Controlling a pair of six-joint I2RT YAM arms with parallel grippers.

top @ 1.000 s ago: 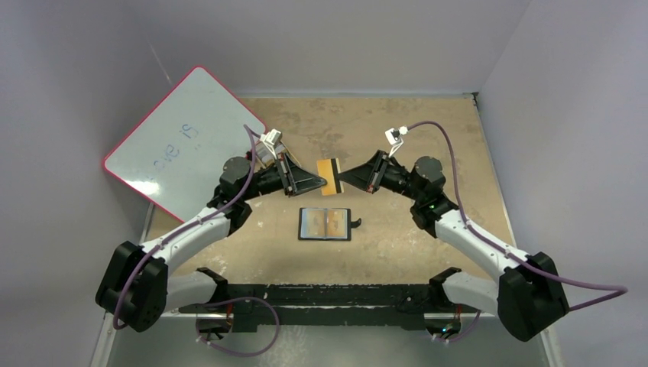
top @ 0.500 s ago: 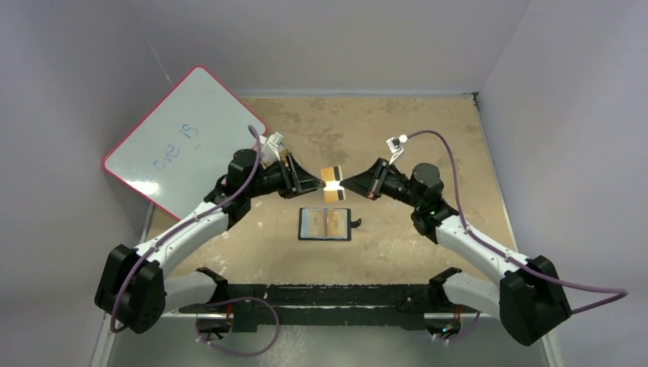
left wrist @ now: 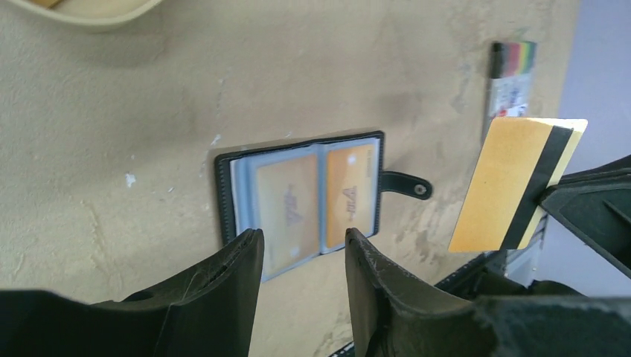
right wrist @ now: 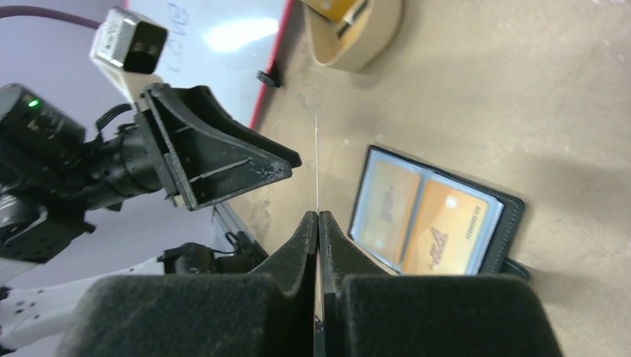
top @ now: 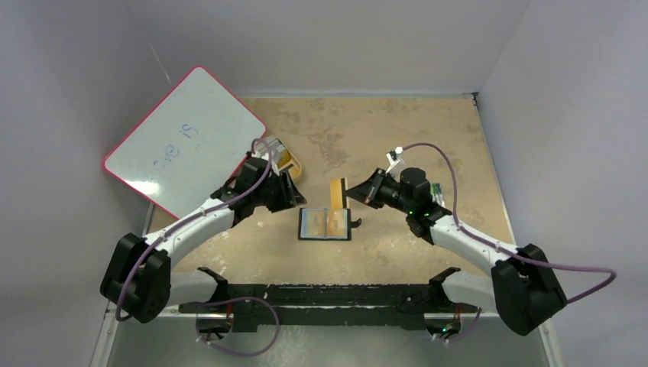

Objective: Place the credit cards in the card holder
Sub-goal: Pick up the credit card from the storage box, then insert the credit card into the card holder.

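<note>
Credit card (top: 337, 192) pinched edge-on by right gripper (top: 346, 193), long axis seemingly upright.

left gripper (left wrist: 303, 236): let go, drew back | right gripper (right wrist: 318, 216): carried credit card (left wrist: 506, 186) nearer card holder (top: 326, 223)

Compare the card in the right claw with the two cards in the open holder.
The held card hangs in the air, pinched by the right claw; the sleeved cards lie flat in the card holder. The held card shows a black stripe; the sleeved cards show printed faces. All are gold-orange.
</note>
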